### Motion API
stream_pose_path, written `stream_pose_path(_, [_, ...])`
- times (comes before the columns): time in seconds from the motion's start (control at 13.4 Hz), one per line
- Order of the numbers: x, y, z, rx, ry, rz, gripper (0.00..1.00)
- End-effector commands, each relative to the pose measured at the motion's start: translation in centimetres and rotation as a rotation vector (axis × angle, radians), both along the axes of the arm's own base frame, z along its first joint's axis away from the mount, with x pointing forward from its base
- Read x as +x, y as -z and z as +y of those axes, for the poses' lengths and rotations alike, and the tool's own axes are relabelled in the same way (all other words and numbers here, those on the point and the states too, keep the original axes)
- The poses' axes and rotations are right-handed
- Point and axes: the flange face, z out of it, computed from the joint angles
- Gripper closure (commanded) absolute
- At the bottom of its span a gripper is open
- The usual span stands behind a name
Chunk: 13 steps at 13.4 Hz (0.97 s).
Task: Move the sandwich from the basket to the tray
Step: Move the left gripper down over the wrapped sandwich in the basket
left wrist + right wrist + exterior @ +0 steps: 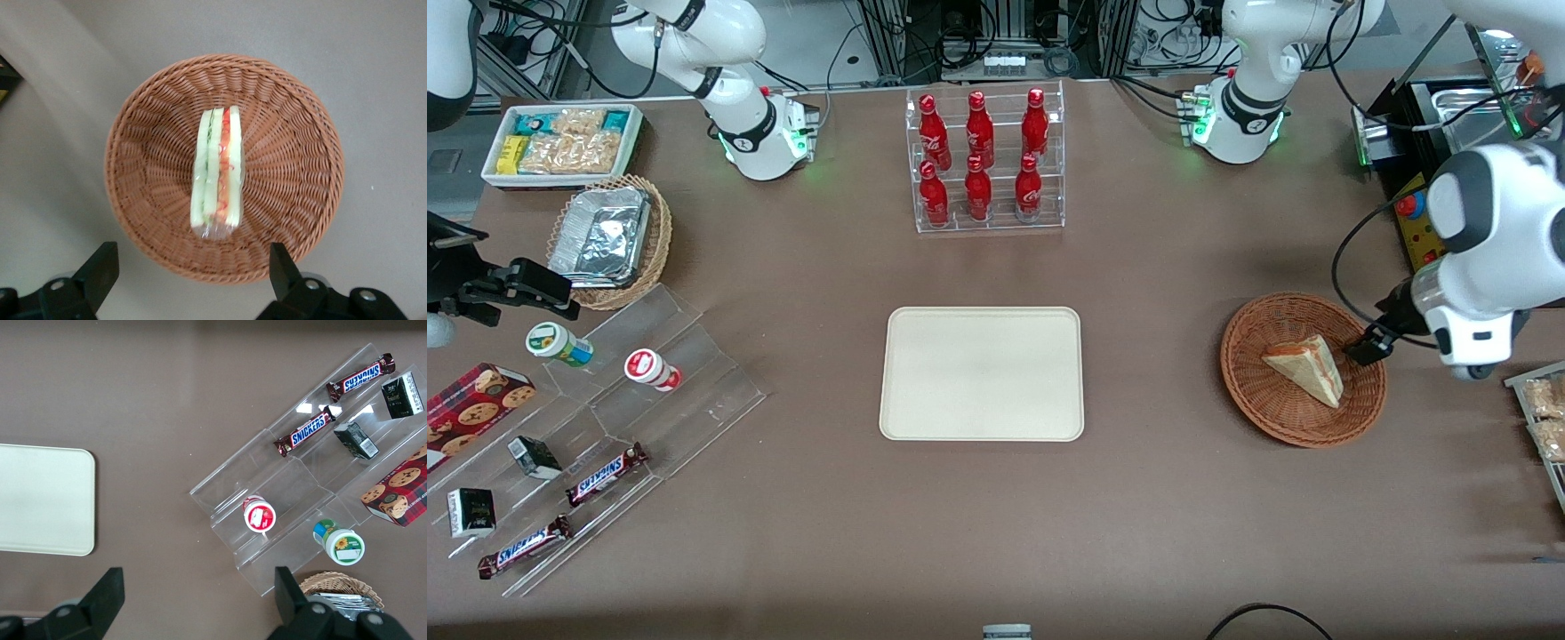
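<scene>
Gripper [189,270]: fingers spread wide, holding nothing, poised above the basket's rim.
Sandwich [1307,367]: lies on its side inside the basket [1263,404], untouched.
Tray [982,372]: well apart, toward the parked arm's end.

Bottles: I saw six red bottles [980,160] upright in a clear rack [989,213].
Snacks: I noted two Snickers bars [605,474] on the acrylic steps [694,391].
Foil container [602,236]: sat in a tan wicker basket [660,240].
</scene>
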Motion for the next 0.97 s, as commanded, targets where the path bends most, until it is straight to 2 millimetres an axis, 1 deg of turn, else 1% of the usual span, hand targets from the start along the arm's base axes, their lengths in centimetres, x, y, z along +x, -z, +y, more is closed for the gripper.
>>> stream_pose_path(0.0, [0.5,1.9,-0.8,0.005,-0.042,-0.026,0.0])
stream_pose_path(0.22, [0.6,4.9,-2.1,0.011,-0.056,-0.032,0.0])
stream_pose_path(0.37, [0.2,6.6,-2.5,0.016,-0.047,-0.041,0.0])
stream_pose_path(0.6, [-0.6,8.9,-2.7,0.043,-0.017,-0.002,0.0])
stream_pose_path(0.74, [-1.0,9.1,-2.3,0.046,-0.019,0.004,0.0])
stream_pose_path(0.89, [-1.4,9.6,-2.4,0.047,-0.018,0.018,0.0])
